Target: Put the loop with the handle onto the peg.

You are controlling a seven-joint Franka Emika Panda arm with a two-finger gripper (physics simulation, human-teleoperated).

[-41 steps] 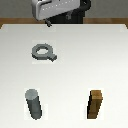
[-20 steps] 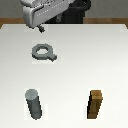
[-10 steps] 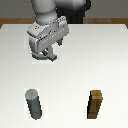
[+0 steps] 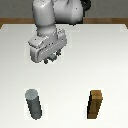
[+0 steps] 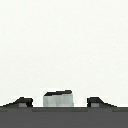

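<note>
Gripper [image 4: 50,61] hangs low over the white table [image 4: 107,60], toward the exterior view's left and behind the two standing things; the loop's handle is visible in the exterior view between the fingers, the gripper body and hand cover the ring; two small dark finger stubs poke out under the grey hand, visibly apart.

Wrist view: a pale grey faceted piece [image 5: 57,99] sits between the two dark fingertips [image 5: 22,102], cut off by the dark band along the frame edge; part of the loop with the handle: the handle tab shows, the hole does not; fingertips stand apart on either side of it with white table showing in the gaps, no contact seen; gripper looks partly open, holding nothing that can be made out.

The peg [image 4: 33,102] stands upright on the table at the exterior view's lower left, dark grey cylinder with lighter top, well apart from the gripper and nearer the camera; brown wooden block [image 4: 95,104] stands upright at the exterior view's lower right, well apart from the peg.

Exterior view alone shows peg, block and arm; both views show the grey piece between the fingers; wrist view shows neither peg nor block; arm's upper links run out of frame at the top.
</note>
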